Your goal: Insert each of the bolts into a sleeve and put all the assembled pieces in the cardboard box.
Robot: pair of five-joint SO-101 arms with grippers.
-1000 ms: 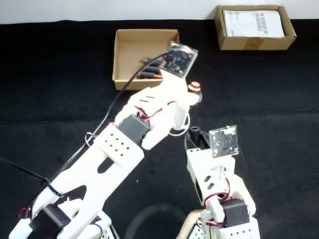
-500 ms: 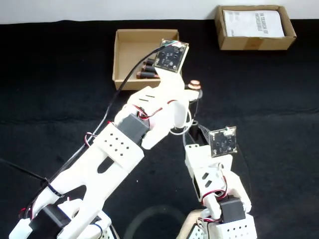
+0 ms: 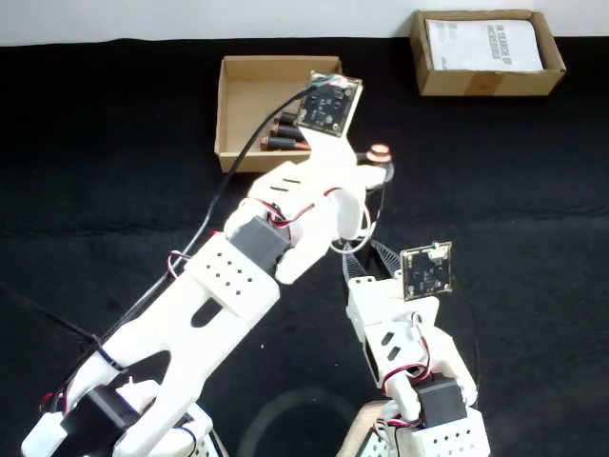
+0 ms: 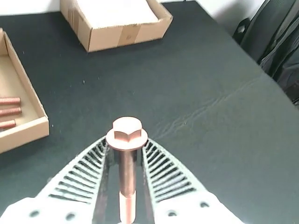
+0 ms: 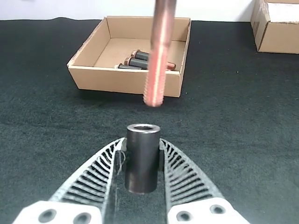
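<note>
Right wrist view: right gripper (image 5: 142,144) closed on dark sleeve (image 5: 142,161), bore upward to take thread.
Left wrist view: left gripper (image 4: 126,147) clamped on copper bolt (image 4: 127,135) shank, tip hanging just above sleeve, uninserted.
Cardboard box (image 5: 122,78): beyond, holding assembled pieces (image 5: 140,63).

The left claw (image 4: 126,143) is closed around a copper-coloured bolt (image 4: 126,170), its two pale ribbed fingers (image 4: 81,177) pressing on the shank from either side. The bolt's flanged hexagonal head sticks out just past the fingertips, and the shank runs back between the fingers toward the claw's base. Beneath lies the black tabletop (image 4: 187,70), its covering creased in a faint wrinkle (image 4: 205,109) beyond the bolt head. Off to one side stands the open cardboard box (image 4: 28,109), with three copper-coloured shank ends (image 4: 9,112) lying side by side inside it. Farther away sits a second cardboard box (image 4: 117,35) holding a white sheet (image 4: 117,11). A dark padded object (image 4: 273,42) shows past the tabletop's edge.
</note>
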